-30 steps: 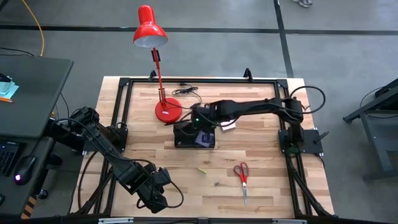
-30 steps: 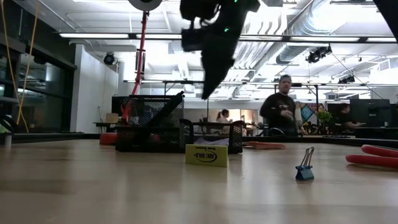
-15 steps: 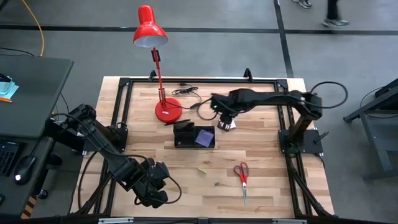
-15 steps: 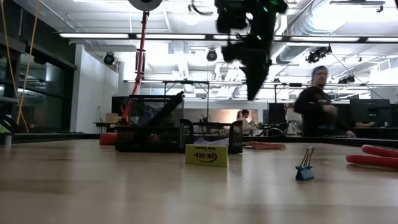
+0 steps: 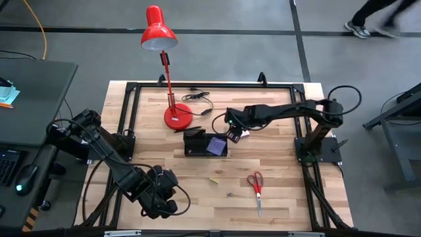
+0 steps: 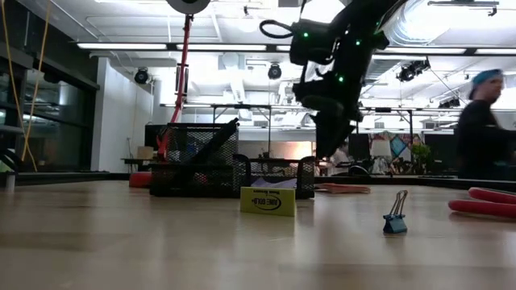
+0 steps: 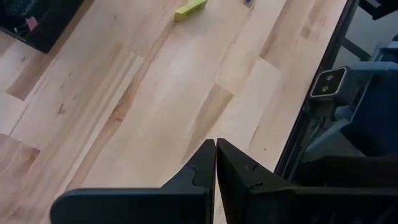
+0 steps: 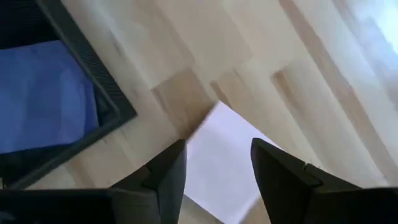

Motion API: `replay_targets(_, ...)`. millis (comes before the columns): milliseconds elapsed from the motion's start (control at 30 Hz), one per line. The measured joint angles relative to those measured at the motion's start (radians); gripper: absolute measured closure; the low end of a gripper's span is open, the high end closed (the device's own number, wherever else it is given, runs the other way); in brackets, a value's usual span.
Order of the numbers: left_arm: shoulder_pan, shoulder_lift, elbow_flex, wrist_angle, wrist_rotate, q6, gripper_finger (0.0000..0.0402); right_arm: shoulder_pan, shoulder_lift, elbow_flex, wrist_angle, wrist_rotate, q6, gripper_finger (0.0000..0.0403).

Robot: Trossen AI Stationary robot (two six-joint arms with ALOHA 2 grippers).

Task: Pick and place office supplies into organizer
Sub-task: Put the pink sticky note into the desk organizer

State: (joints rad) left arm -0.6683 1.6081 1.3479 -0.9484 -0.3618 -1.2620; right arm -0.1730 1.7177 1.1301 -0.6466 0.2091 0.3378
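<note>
The black mesh organizer (image 5: 197,143) stands mid-table with a purple note pad (image 5: 216,145) lying flat in its right compartment and dark pens (image 6: 211,145) leaning in its left part. Just right of it a pale note pad (image 8: 227,158) lies flat on the wood. My right gripper (image 8: 217,171) hangs open a little above that pad, pointing down, one finger to either side of it. Red-handled scissors (image 5: 256,185) lie toward the near right. My left gripper (image 7: 215,167) is shut and holds nothing, well above the near left of the table (image 5: 161,201).
A red desk lamp (image 5: 176,116) stands on its round base behind the organizer, with a cable beside it. A small yellow piece (image 5: 214,180) and a blue binder clip (image 6: 395,216) lie on the wood in front. A person walks in the room beyond.
My right gripper has gone from above the organizer's purple pad toward the table's right edge, then come down over the pale note pad. Its fingers, together a second ago, now stand apart. The purple pad stays in the organizer.
</note>
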Motion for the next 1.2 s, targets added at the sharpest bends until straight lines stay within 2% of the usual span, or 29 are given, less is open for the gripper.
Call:
replay_targets(200, 0.0, 0.0, 0.0, -0.037, -0.009, 0.006, 0.0401, 0.025, 0.086, 0.0, 0.01, 0.053, -0.017, 0.0224)
replay_targets(433, -0.008, 0.0, 0.0, -0.071, -0.029, 0.008, 0.0401, 0.073, 0.094, 0.0, 0.077, 0.127, -0.018, 0.0221)
replay_targets(1100, -0.054, 0.001, 0.0, -0.076, -0.1, -0.002, 0.0401, 0.101, 0.123, 0.0, 0.06, 0.15, 0.024, 0.0221)
replay_targets(1200, -0.054, 0.001, -0.001, -0.077, -0.106, -0.002, 0.0401, 0.115, 0.13, 0.0, 0.05, 0.188, 0.028, 0.0222)
